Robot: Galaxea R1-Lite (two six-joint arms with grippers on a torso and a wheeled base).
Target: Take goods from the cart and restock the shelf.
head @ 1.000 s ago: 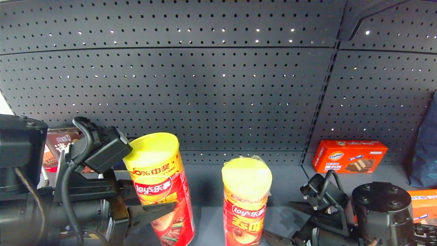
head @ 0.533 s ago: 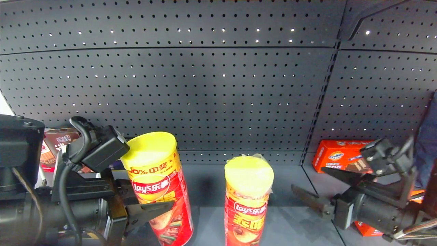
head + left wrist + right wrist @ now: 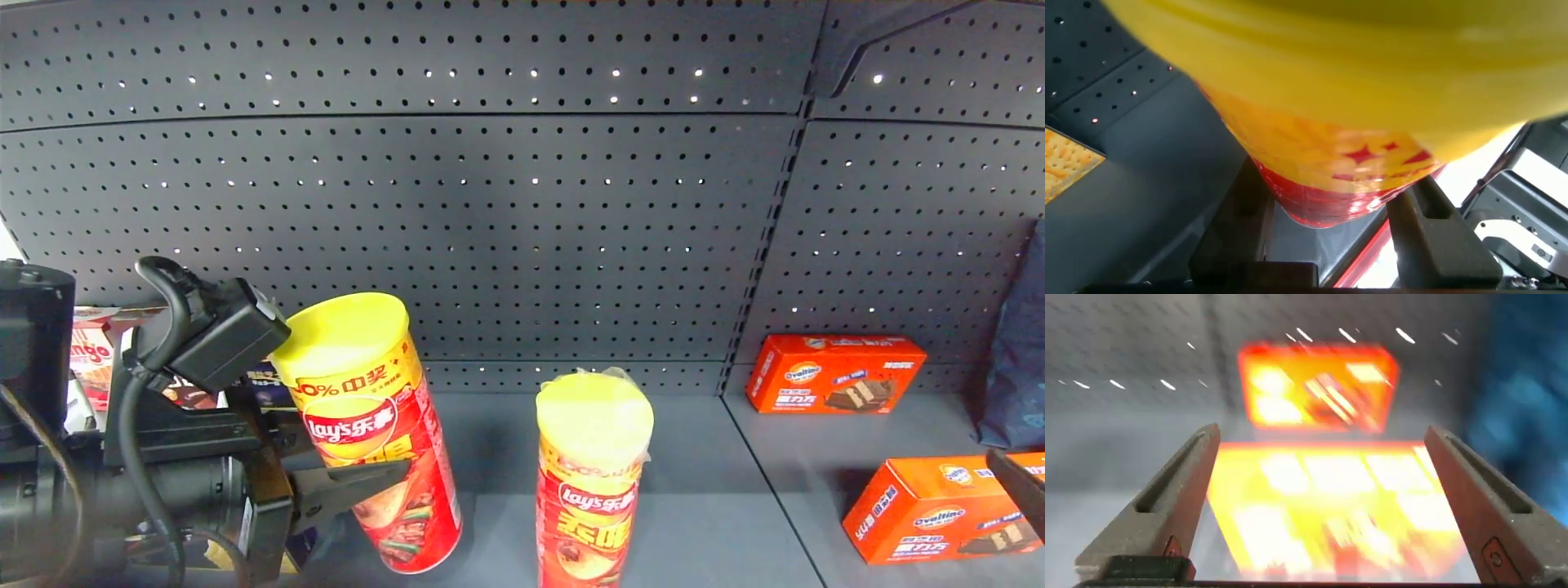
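My left gripper (image 3: 371, 490) is shut on a red chip can with a yellow lid (image 3: 367, 425), low on the can's body. The can leans to the left and its base hangs just above the dark shelf floor (image 3: 702, 506). In the left wrist view the can (image 3: 1323, 163) sits between the two fingers of the left gripper (image 3: 1335, 224). A second, matching chip can (image 3: 592, 482) stands upright on the shelf a little to the right, free of both grippers. My right gripper (image 3: 1323, 437) is open and faces two orange boxes (image 3: 1331, 506); one dark fingertip (image 3: 1020, 486) shows at the right edge.
Two orange boxes (image 3: 837, 371) (image 3: 939, 506) lie on the shelf's right section, beyond a vertical divider (image 3: 763, 245). A blue bag (image 3: 1016, 359) leans at the far right. Snack boxes (image 3: 94, 355) sit behind my left arm. The perforated back wall (image 3: 490, 229) closes the shelf.
My right gripper drew back from the standing can and swung right, almost out of the head view. My left gripper shifted left and up, and its can now tilts more.
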